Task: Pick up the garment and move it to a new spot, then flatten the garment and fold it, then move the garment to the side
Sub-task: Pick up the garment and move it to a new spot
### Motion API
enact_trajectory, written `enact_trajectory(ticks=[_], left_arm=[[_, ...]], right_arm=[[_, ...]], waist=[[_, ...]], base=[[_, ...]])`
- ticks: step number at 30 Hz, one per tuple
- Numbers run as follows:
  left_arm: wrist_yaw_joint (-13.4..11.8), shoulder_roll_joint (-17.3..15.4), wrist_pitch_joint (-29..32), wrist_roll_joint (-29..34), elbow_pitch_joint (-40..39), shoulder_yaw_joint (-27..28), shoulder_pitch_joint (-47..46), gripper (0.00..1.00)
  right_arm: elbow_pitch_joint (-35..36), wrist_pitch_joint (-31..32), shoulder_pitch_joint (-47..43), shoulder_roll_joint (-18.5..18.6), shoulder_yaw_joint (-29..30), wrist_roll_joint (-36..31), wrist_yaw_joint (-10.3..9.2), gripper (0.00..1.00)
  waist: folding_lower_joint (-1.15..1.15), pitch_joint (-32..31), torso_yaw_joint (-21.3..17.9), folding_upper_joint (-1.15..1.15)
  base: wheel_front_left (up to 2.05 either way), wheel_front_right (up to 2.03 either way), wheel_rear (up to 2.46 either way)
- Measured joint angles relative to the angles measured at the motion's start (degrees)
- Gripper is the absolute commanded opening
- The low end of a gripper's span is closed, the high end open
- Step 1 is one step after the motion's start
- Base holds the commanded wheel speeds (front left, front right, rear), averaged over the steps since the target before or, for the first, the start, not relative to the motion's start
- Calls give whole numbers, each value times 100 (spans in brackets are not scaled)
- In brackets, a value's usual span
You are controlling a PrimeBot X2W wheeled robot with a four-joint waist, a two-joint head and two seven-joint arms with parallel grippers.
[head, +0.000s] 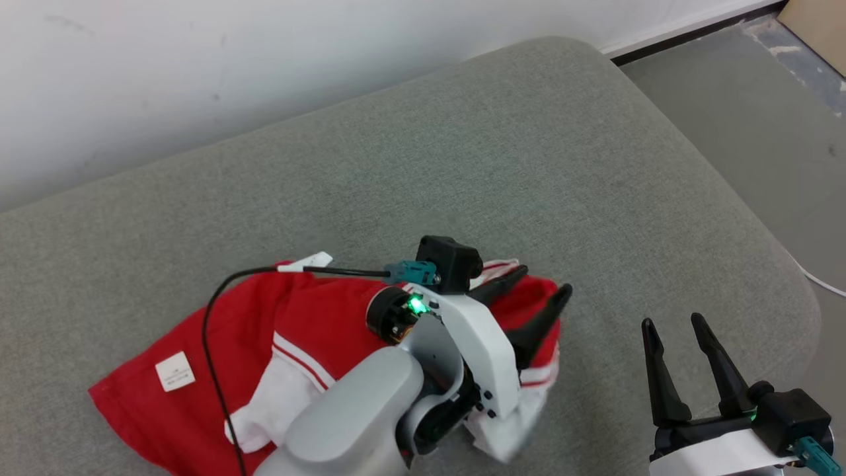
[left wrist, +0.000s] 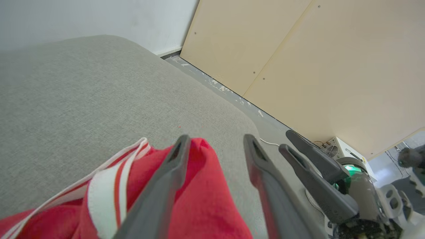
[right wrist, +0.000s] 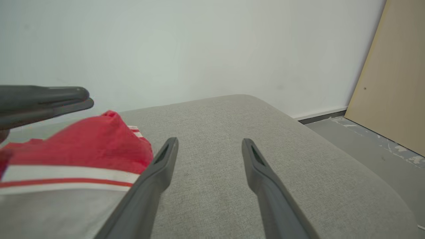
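The garment [head: 218,344] is red with white striped trim and a white label. It lies crumpled on the near left of the grey padded surface [head: 502,165]. My left gripper [head: 546,278] hovers over the garment's right end, open. In the left wrist view its fingers stand apart [left wrist: 216,137], with a raised red fold of the garment [left wrist: 199,199] lying under and against the left finger, not pinched. My right gripper [head: 672,321] is open at the lower right, off the cloth. In the right wrist view that gripper [right wrist: 210,141] points over bare padding, with the garment [right wrist: 83,142] to its left.
The padded surface ends in rounded edges at the right and far side, with grey floor [head: 747,106] beyond. A white wall [head: 198,73] runs behind, and a beige panel [left wrist: 315,66] stands to the right. A black cable [head: 211,317] loops over the garment from my left wrist.
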State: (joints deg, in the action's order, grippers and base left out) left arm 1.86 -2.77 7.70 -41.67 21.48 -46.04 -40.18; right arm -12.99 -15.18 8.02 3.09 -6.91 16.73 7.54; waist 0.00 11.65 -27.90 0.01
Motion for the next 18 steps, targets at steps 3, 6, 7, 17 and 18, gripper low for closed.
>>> enact_trajectory(ticks=[3,6,7,17,18], left_arm=[[-92,-1,-294,-289,41,-283,-104,100],[-178,1,-568,-390,97,-438,-208,100],[-194,3,-661,-388,138,-459,-230,100],[-604,-443,-1747,-219,188,-102,168,100],[-661,-535,-1807,-215,146,-71,280,100]], right_arm=[[-1,0,-36,-4,77,-9,1,100],[-8,0,-101,-5,122,-52,0,100],[-5,0,-107,-8,137,-62,0,100],[13,0,-372,109,238,-209,1,100],[19,-1,-410,126,254,-223,1,100]], waist=[[0,-11,28,0],[0,-75,125,0],[0,-99,168,0],[0,-469,731,0],[0,-509,801,0]], base=[[0,0,0],[0,0,0],[0,0,0],[0,0,0],[0,0,0]])
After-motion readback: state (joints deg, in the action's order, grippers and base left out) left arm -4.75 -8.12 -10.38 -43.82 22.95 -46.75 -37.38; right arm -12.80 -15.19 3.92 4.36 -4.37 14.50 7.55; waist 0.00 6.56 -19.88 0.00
